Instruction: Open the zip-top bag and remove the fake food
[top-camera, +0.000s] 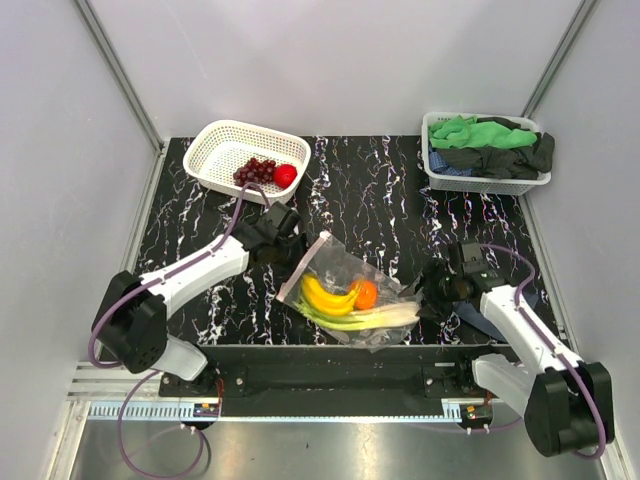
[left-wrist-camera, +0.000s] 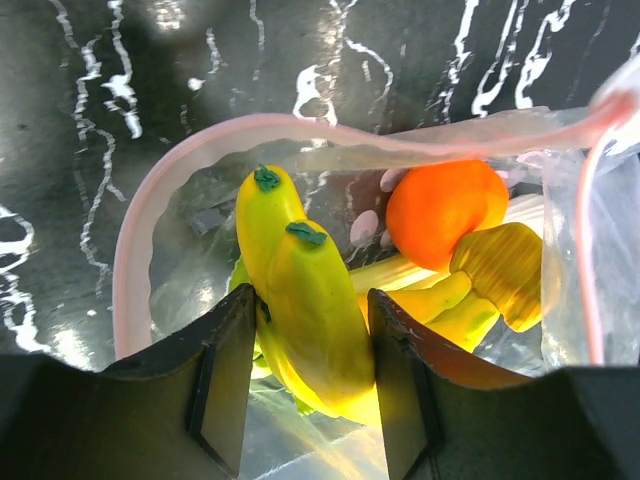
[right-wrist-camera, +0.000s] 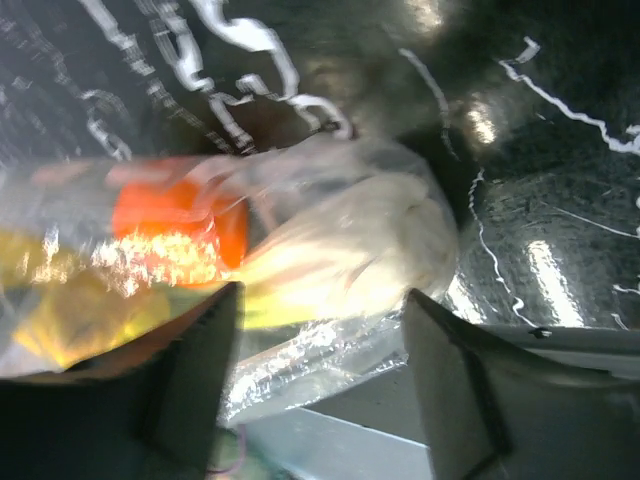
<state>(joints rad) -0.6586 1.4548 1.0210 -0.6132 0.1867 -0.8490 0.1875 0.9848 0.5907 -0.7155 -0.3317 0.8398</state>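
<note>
The clear zip-top bag (top-camera: 340, 262) lies near the table's front edge with its pinkish zip mouth (left-wrist-camera: 215, 140) gaping open. Inside are a yellow banana (top-camera: 328, 297), an orange piece (top-camera: 366, 293) and pale-green stalks (top-camera: 385, 317). My left gripper (top-camera: 290, 248) is at the bag's mouth. In the left wrist view it (left-wrist-camera: 310, 300) is shut on the banana (left-wrist-camera: 315, 310), next to the orange piece (left-wrist-camera: 445, 210). My right gripper (top-camera: 432, 290) is open, its jaws (right-wrist-camera: 325, 295) either side of the bag's closed end (right-wrist-camera: 350, 330). Purple grapes (top-camera: 254, 171) and a red round fruit (top-camera: 285, 175) lie in the white basket (top-camera: 222, 140).
A second white basket (top-camera: 487, 183) at the back right holds green and black cloths (top-camera: 490, 140). The table's front edge and a metal rail (top-camera: 340, 352) run just below the bag. Grey walls close in the left and right sides.
</note>
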